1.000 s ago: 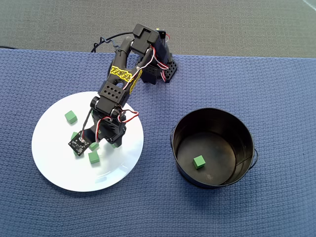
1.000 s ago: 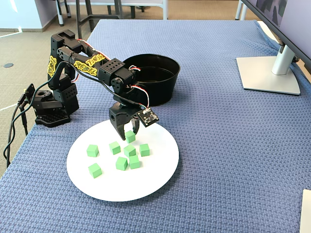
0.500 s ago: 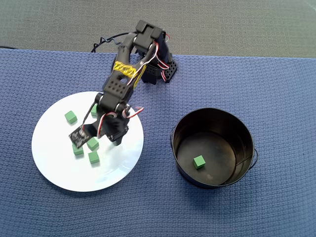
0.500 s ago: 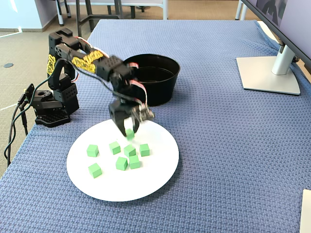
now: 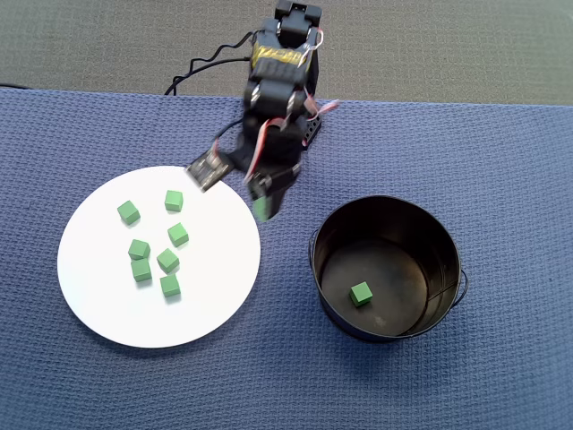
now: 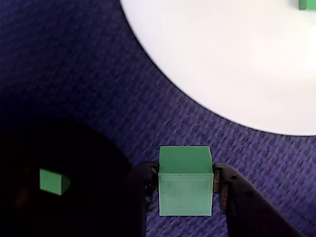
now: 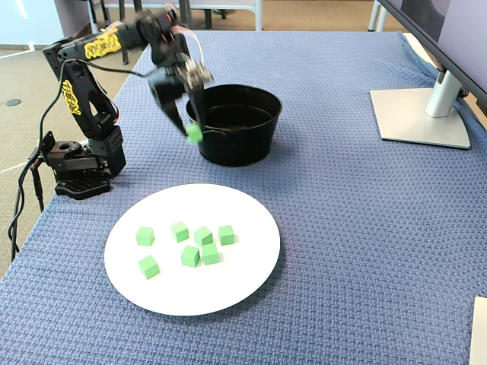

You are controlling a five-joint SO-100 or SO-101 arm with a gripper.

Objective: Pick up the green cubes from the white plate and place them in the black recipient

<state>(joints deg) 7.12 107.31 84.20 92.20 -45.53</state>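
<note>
1. Blue woven cloth [image 5: 501,179]: covers the table and fills most of the overhead view; a grey monitor stand [image 7: 420,114] sits on it at the upper right of the fixed view.
2. Robot arm [image 5: 277,81]: black, entering from the top centre of the overhead view; its base [image 7: 80,163] stands at the left edge of the fixed view.
3. White plate [image 5: 98,296]: round and glossy, in the lower left of the overhead view and the lower centre of the fixed view [image 7: 243,274].
4. Black pot [image 5: 448,242]: tall-walled, in the lower right of the overhead view, just right of the plate and apart from it; it is in the upper centre of the fixed view [image 7: 236,148].
5. Gripper [image 6: 185,190]: at the bottom centre of the wrist view, clenched on one green cube [image 6: 185,185], which sits squarely between the two fingers with its sides pressed against them. In the overhead view the held cube [image 5: 262,210] hangs over the plate's right edge, between plate and pot; in the fixed view [image 7: 195,134] it is just left of the pot's wall, raised off the cloth.
6. Seven loose green cubes [image 5: 167,261]: clustered left of centre on the plate, well apart from the gripper.
7. Single green cube in the pot [image 5: 361,293]: lies on the pot floor; it also appears at the lower left of the wrist view [image 6: 53,181].
</note>
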